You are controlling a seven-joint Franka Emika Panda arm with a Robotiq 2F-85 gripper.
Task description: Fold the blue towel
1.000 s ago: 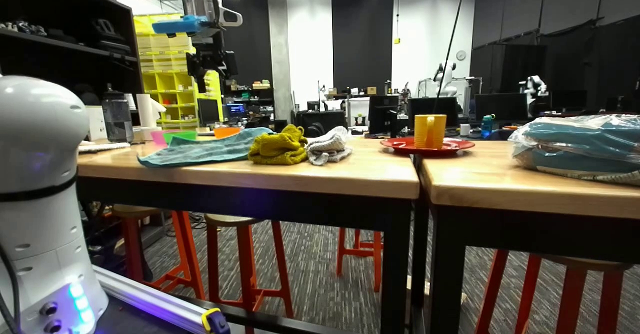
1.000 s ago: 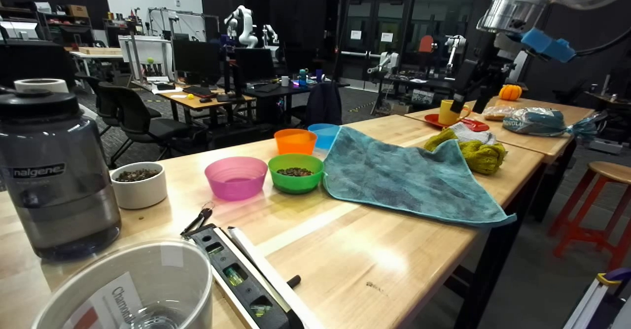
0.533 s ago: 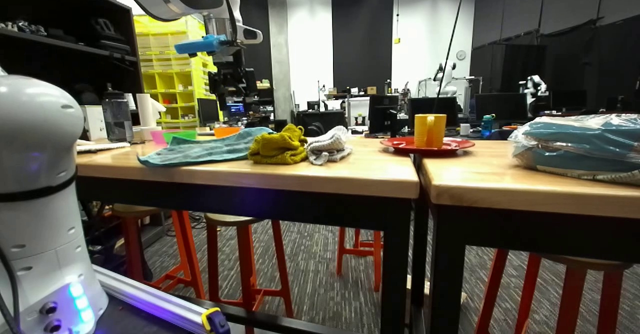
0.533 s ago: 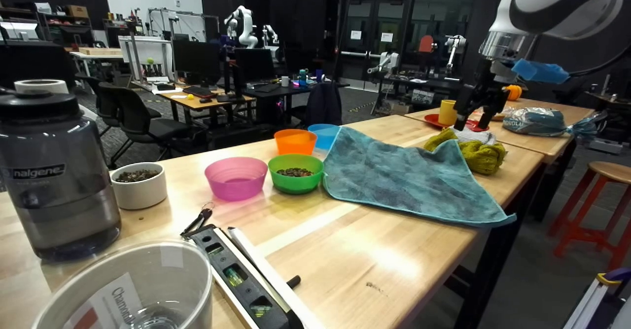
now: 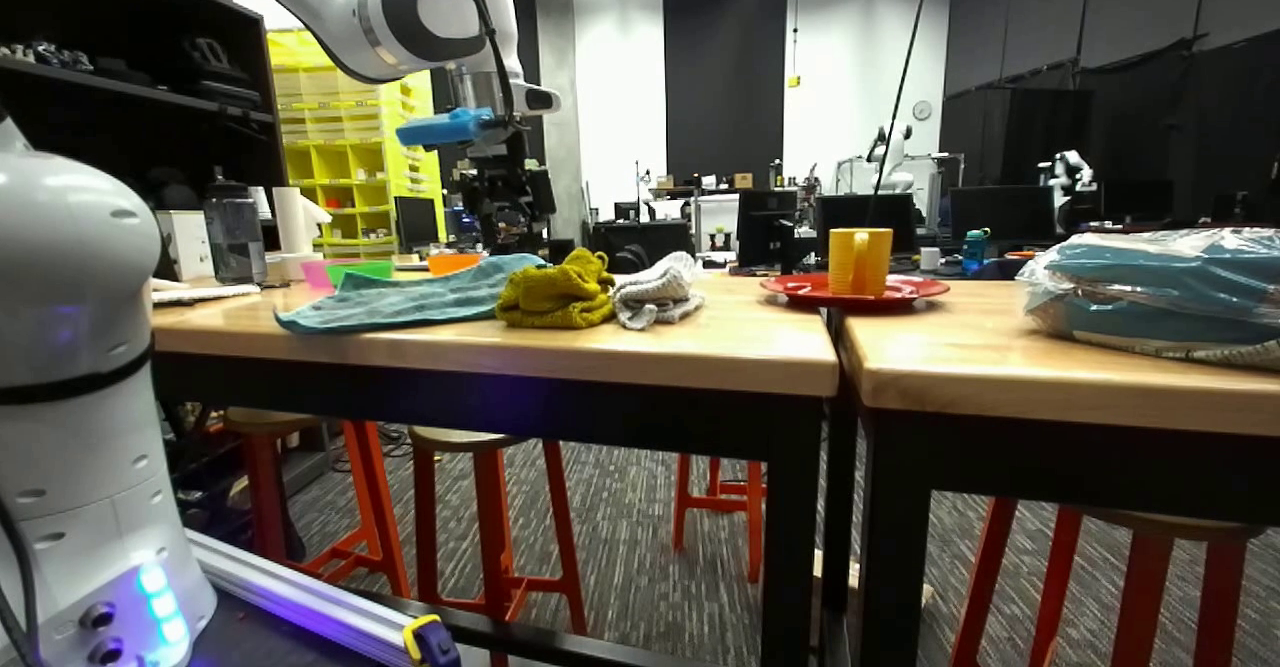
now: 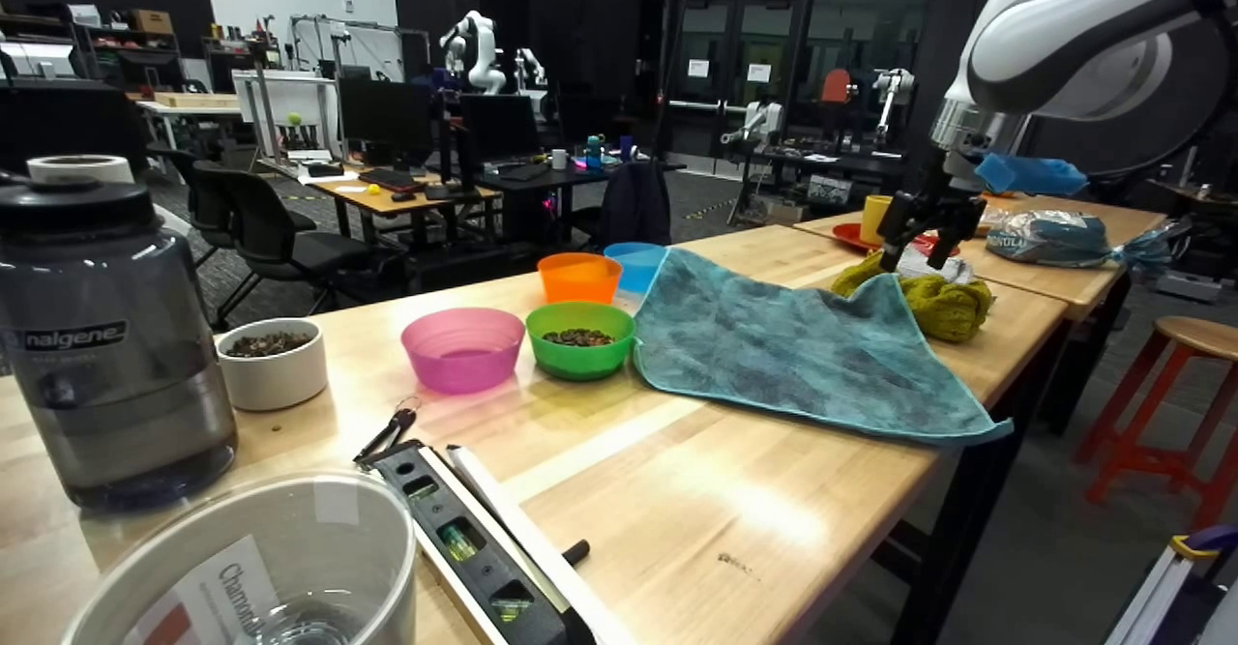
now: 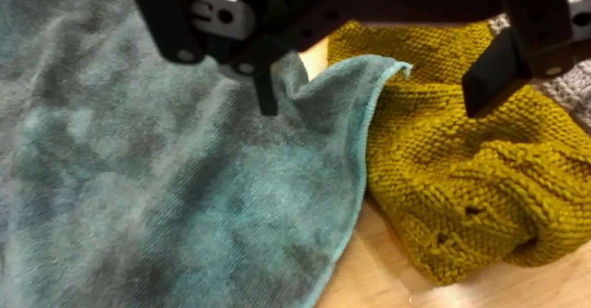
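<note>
Jaws parted, the gripper point(image 7: 371, 106) hangs above the blue towel point(image 6: 783, 350), whose corner overhangs an edge of the worktop point(image 6: 677, 500).

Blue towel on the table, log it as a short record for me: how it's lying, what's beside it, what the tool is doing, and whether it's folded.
Item: blue towel
Lie: spread on the table, one corner raised
Beside it: mustard knitted cloth, overlapped by that corner in the wrist view; green bowl, contact unclear
Grasp: tool open, nothing held; the raised corner shows within its opening in the wrist view
Fold: not yet made
</note>
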